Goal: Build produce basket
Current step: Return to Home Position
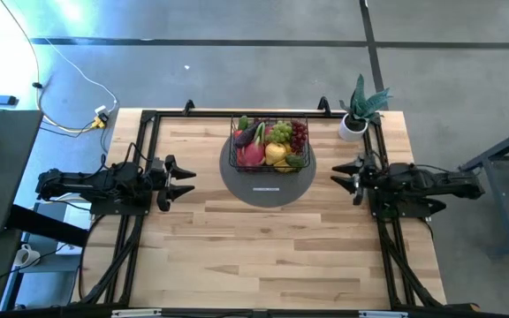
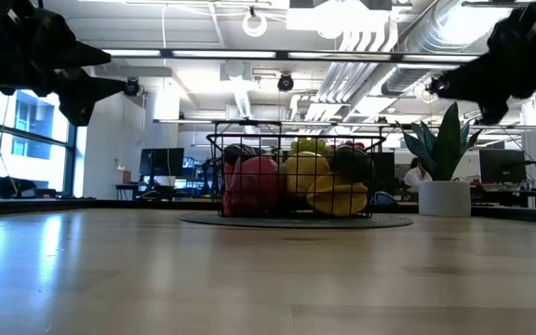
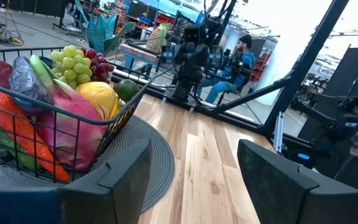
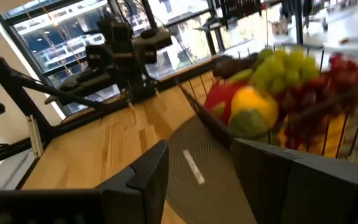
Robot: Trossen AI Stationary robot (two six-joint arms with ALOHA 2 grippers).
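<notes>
High view: basket holds produce, atop grey disc.

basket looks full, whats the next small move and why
Probably draw both arms back to rest: the basket on the grey disc is piled with produce, and the left gripper and right gripper sit apart from it on either side, jaws open, holding nothing.

Left pincer, right pincer — both partly open, held aloft, facing inward.
</notes>
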